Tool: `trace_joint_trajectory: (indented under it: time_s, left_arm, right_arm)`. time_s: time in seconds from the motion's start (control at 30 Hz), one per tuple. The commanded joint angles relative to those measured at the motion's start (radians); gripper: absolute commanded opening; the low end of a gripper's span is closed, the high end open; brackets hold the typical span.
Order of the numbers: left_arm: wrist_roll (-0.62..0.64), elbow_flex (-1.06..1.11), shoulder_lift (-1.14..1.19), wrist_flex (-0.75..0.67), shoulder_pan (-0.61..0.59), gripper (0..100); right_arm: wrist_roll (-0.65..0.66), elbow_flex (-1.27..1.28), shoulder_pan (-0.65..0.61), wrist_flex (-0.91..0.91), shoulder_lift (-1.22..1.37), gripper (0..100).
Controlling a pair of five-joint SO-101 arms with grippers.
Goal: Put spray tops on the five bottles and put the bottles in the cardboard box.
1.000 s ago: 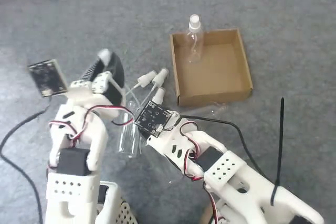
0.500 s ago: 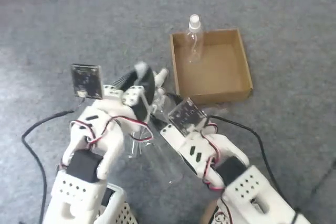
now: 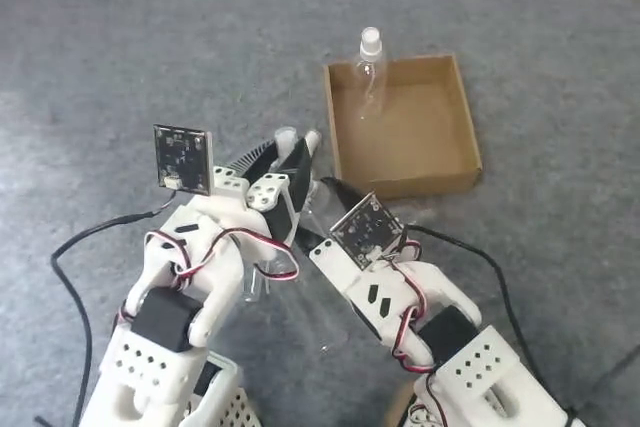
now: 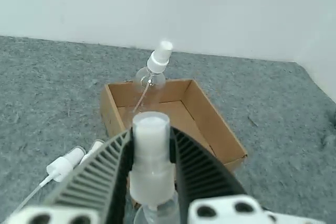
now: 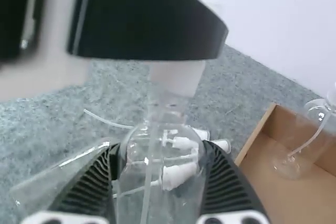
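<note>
My left gripper (image 4: pixel 151 142) is shut on a white spray top (image 4: pixel 151 129), held upright over the neck of a clear bottle (image 5: pixel 160 153). My right gripper (image 5: pixel 160 179) is shut on that bottle's body, just under the spray top (image 5: pixel 176 77). In the high view both grippers meet left of the cardboard box (image 3: pixel 455 127), the left gripper (image 3: pixel 286 152) above the right gripper (image 3: pixel 325 202). One bottle with a spray top (image 3: pixel 370 72) stands upright in the box's far left corner. Three loose spray tops (image 4: pixel 65 163) lie on the carpet beside the box.
Another clear bottle (image 3: pixel 325 322) lies on the grey carpet between the two arm bases, and one (image 5: pixel 55 179) shows beside my right gripper. A white perforated part of my left arm sits at the near edge. Cables trail on both sides.
The left arm has swung right with the spray top, from the left side to above the bottle. The right arm has shifted right and raised the bottle under it.
</note>
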Motion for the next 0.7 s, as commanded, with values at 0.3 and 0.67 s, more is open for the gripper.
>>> trace_joint_trajectory:
  time_s: [0.3,0.67]
  left_arm:
    - [-0.015,0.047,0.006,0.011,0.087,1]
    - [-0.037,0.077,0.006,-0.032,0.118,1]
  right_arm:
    - [-0.011,0.011,0.073,-0.087,-0.061,0.6]
    - [-0.012,0.009,0.077,-0.079,-0.065,0.6]
